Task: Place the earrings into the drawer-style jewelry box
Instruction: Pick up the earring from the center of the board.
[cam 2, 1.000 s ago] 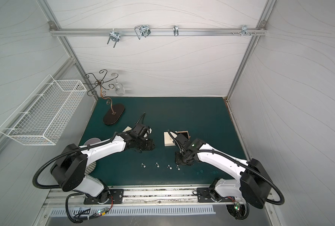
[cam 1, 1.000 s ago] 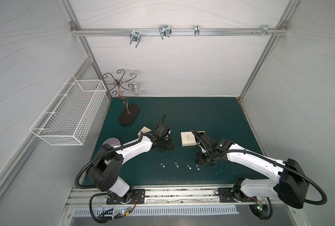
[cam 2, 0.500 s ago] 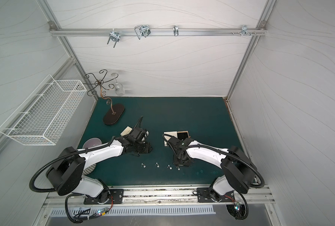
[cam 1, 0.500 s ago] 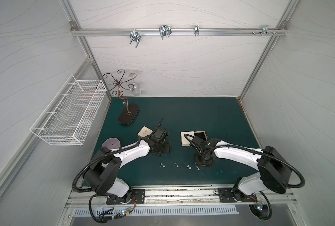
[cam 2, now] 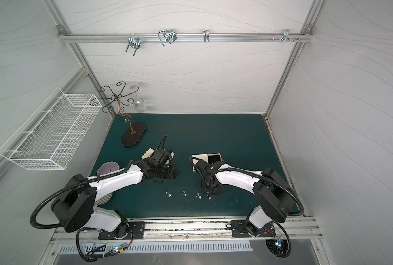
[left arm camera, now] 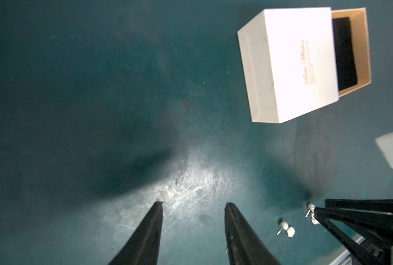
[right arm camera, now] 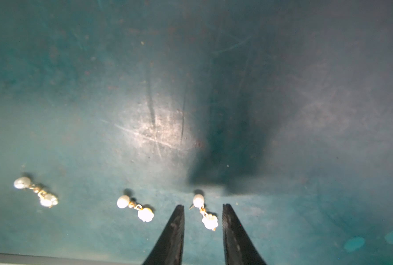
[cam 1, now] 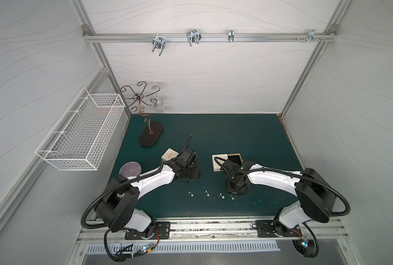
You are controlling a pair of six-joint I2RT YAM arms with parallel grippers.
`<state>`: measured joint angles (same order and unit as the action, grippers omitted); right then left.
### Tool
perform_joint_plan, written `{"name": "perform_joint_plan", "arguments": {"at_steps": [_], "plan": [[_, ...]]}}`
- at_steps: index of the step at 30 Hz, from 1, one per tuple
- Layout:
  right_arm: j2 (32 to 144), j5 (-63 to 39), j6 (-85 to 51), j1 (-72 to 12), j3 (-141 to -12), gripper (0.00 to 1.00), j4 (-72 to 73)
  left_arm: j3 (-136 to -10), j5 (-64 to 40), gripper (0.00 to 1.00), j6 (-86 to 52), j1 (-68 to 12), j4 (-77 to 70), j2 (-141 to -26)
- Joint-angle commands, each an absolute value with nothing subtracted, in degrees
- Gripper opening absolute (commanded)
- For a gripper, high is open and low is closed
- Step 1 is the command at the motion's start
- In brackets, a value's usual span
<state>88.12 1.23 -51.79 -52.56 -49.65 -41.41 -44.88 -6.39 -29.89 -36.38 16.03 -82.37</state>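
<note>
Since a second ago the right arm has swung off the jewelry box toward the near edge; the right gripper now straddles the end earring, jaws narrow but seemingly not yet touching it, though that view is soft; nothing is lifted. All four earrings lie in a row on the mat, none in the drawer, which stands pulled out; the left gripper hangs half-spread and empty. Two pale boxes in all, the second box by the left arm.
</note>
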Motion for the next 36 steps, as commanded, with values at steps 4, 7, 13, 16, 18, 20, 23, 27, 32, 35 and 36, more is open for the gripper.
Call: {"name": "perform_joint_plan", "arguments": {"at_steps": [4, 7, 13, 16, 18, 20, 23, 27, 32, 35, 36], "plan": [[89.97, 0.62, -53.41, -53.01, -50.1, 0.27, -40.49, -45.01, -4.99, 0.48, -28.58, -36.11, 15.65, -80.17], [90.46, 0.43, -53.51, -53.0, -50.01, 0.25, -40.18, -45.09, -4.75, 0.48, -28.26, -36.03, 16.01, -80.07], [91.05, 0.41, -53.6, -53.0, -49.98, 0.21, -40.3, -45.09, -4.48, 0.48, -28.13, -36.03, 16.31, -79.3], [91.05, 0.39, -53.56, -53.0, -49.75, 0.21, -39.95, -45.09, -4.17, 0.49, -28.0, -36.03, 16.44, -79.06], [91.35, 0.53, -53.57, -53.0, -49.77, 0.2, -40.09, -45.1, -4.11, 0.49, -27.87, -35.99, 16.53, -78.97], [91.34, 0.68, -53.54, -52.99, -49.8, 0.2, -40.34, -45.22, -4.15, 0.49, -27.81, -36.02, 16.63, -79.01], [90.88, 0.7, -53.6, -53.0, -49.51, 0.2, -40.62, -45.26, -4.12, 0.49, -27.77, -35.95, 16.67, -79.01], [90.23, 1.05, -53.79, -53.0, -48.91, 0.19, -40.61, -45.42, -4.21, 0.49, -27.78, -36.0, 16.61, -79.15], [90.5, 1.23, -53.79, -53.02, -48.69, 0.17, -40.45, -45.66, -4.48, 0.49, -27.77, -36.0, 16.77, -79.01], [90.35, 0.98, -53.75, -53.0, -48.69, 0.15, -40.17, -45.79, -4.7, 0.49, -27.77, -35.9, 17.03, -78.68], [90.25, 0.94, -53.76, -52.96, -48.69, 0.15, -40.04, -45.79, -4.75, 0.49, -27.73, -35.89, 17.13, -78.62]]}}
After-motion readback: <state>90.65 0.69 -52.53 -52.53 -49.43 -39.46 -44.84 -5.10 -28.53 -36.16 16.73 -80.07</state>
